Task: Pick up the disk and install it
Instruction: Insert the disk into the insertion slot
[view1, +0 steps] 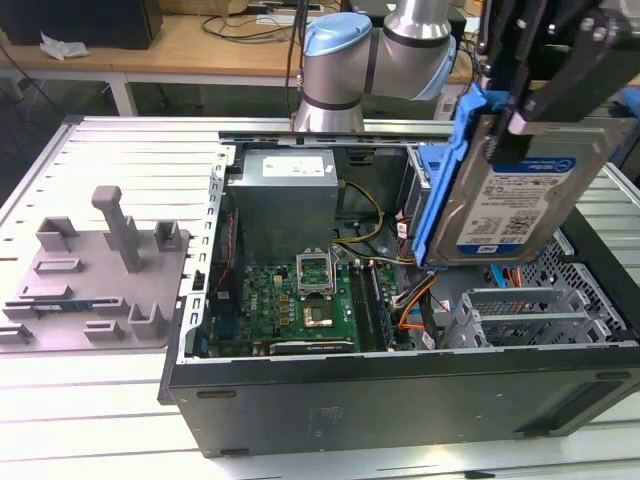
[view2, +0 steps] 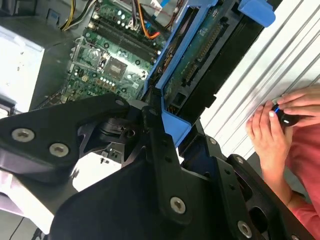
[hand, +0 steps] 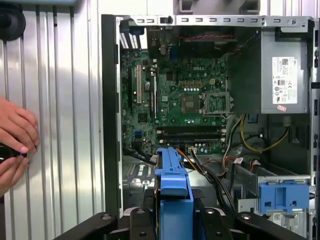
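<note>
The disk (view1: 520, 200), a silver drive with a white-and-blue label in a blue carrier bracket (view1: 445, 190), hangs tilted above the open computer case (view1: 400, 400), at the exterior view's right. My gripper (view1: 515, 135) is shut on its upper end. The second wrist view shows the disk's green circuit underside (view2: 200, 55) and a black finger (view2: 160, 145) pressed on the blue bracket. In the first wrist view the bracket's edge (hand: 172, 185) stands between the fingers, over the case's cables and metal drive cage (hand: 260, 175).
Inside the case lie the green motherboard (view1: 300, 300), the grey power supply (view1: 285, 200), orange cables (view1: 415, 305) and a blue latch piece (hand: 282, 197). A grey fixture plate (view1: 100, 280) lies at the exterior view's left. A person's hands (hand: 15, 135) rest beside the case.
</note>
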